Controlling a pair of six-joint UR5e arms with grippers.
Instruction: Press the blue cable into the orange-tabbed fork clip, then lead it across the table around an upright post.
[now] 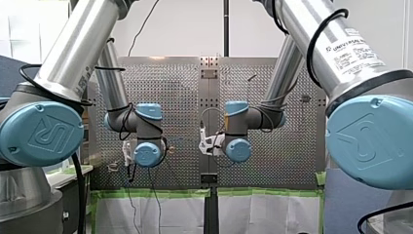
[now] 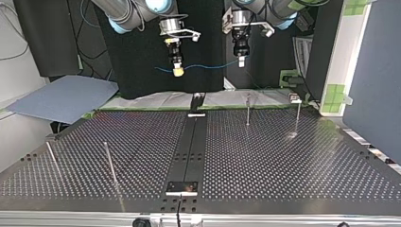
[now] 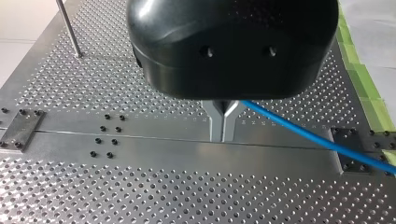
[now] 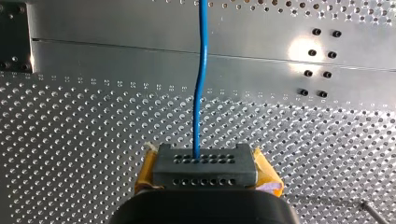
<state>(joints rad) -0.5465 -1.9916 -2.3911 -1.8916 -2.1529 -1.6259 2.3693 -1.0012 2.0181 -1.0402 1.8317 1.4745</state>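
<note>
The blue cable point(image 2: 208, 66) hangs in the air between my two grippers, high over the far side of the table in the top view. My left gripper point(image 2: 241, 60) is at that view's right. Its metal fingers point(image 3: 223, 135) are shut on the cable point(image 3: 317, 140), which runs off to one side. My right gripper point(image 2: 178, 71), with yellow pads, is shut on the cable too. In the right wrist view the cable point(image 4: 201, 84) comes straight out ahead of that gripper point(image 4: 204, 163). I cannot make out an orange-tabbed clip in any view.
Thin upright posts stand on the perforated table point(image 2: 283, 161): two at the top view's right point(image 2: 248, 111) point(image 2: 298, 118) and two at its left point(image 2: 110, 163) point(image 2: 53, 158). A dark centre rail point(image 2: 191, 146) with bolted plates crosses the table. Green tape lines the far edge.
</note>
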